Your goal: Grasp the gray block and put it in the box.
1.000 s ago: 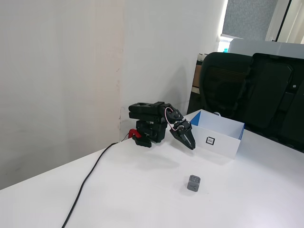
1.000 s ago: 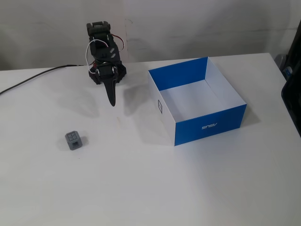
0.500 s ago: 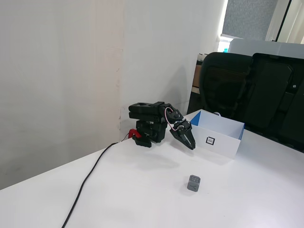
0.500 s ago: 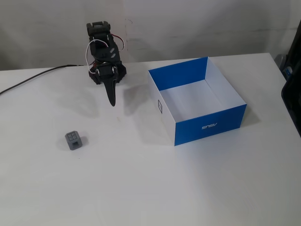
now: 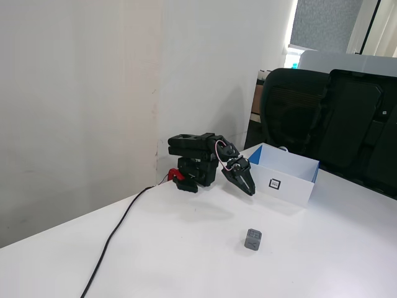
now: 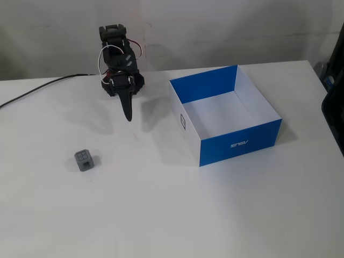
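Observation:
The gray block is a small dark cube with grooves on top, lying alone on the white table. The box is low, white and blue, open on top, with a black square marker on one side. My gripper is black, shut, pointing down and hovering above the table with nothing in it. It hangs in front of the arm's base, to the left of the box, well apart from the block.
A black cable runs from the arm's base across the table to its edge. A black office chair stands behind the table, beyond the box. A wall rises close behind the arm.

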You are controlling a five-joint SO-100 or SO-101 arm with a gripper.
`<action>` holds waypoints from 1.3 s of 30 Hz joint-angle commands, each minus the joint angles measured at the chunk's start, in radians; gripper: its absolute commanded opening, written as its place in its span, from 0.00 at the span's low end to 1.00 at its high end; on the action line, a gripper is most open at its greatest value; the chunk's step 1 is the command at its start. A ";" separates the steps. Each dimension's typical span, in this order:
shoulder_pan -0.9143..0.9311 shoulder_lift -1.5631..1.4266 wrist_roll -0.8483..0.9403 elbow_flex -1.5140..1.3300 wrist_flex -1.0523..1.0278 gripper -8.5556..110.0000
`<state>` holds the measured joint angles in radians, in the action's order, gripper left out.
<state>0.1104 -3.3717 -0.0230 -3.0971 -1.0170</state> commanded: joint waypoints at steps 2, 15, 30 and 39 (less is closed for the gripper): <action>0.014 -0.021 -0.008 -0.061 -0.003 0.07; 0.029 -0.021 0.005 -0.061 -0.003 0.07; 0.029 -0.021 0.005 -0.061 -0.003 0.07; 0.032 -0.021 0.005 -0.061 -0.002 0.07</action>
<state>0.1273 -3.3717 -0.0276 -3.0971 -1.0170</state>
